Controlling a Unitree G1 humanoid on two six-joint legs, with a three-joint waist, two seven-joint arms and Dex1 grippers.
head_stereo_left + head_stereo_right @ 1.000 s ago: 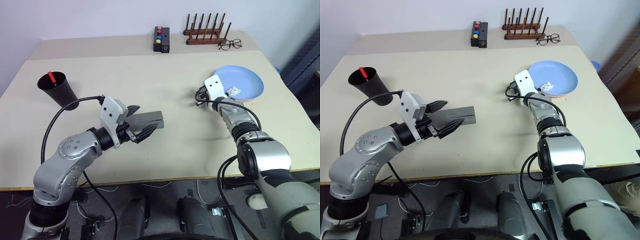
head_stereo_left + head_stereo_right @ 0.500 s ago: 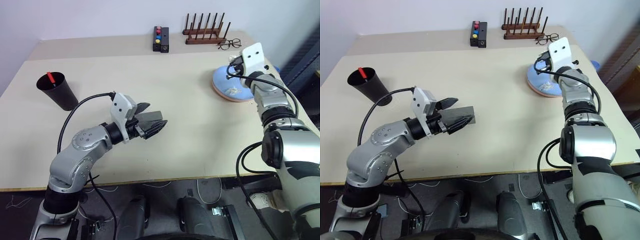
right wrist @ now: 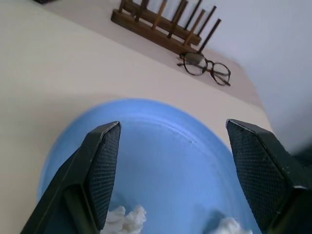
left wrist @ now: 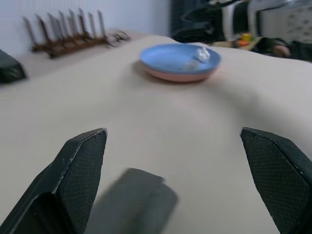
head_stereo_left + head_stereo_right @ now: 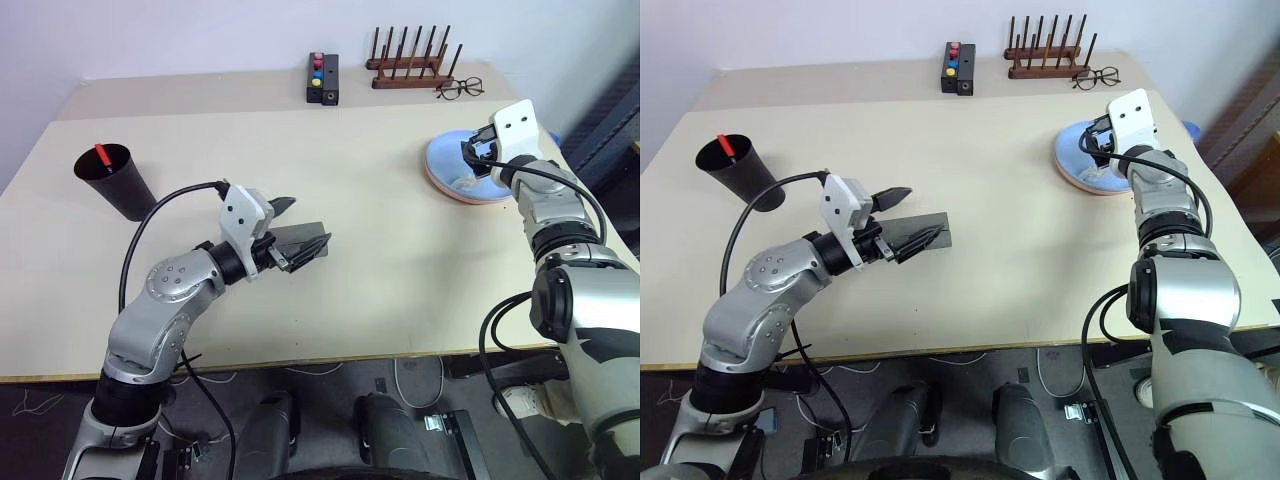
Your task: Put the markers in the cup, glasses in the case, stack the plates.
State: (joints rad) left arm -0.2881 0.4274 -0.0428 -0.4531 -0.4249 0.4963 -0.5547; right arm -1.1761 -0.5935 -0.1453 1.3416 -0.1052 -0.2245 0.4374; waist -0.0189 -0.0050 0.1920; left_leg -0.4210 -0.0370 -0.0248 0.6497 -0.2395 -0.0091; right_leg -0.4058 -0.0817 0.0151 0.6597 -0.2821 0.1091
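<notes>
Now the scene reads like this, from left to right. The cup stands at about 9 o'clock on the table, and one marker with a red cap sticks out of it. I cannot find the second marker.

Near the middle, at about 7 o'clock, the left gripper hangs with its fingers wide open and holds nothing. The grey case lies closed on the table just below the fingertips, close to them, but I cannot tell if they touch it. The glasses are not in the case yet.

At 12 o'clock, at the far edge, there are a small black box with coloured buttons, a wooden rack and thin wire eyeglasses; the eyeglasses still have to go in the case, the rest is not for the task.

At about 2 o'clock is the change. One second ago the right gripper was empty, with closed fingers at the left side of the blue plate, which was already at about the same place. Now the blue plate rests on the pink plate, and the right fingers have opened and stand above it, apart from it. Some small white crumpled bits lie in the blue plate.

So the stack looks done. What seems to remain is the second marker and the glasses.
</notes>
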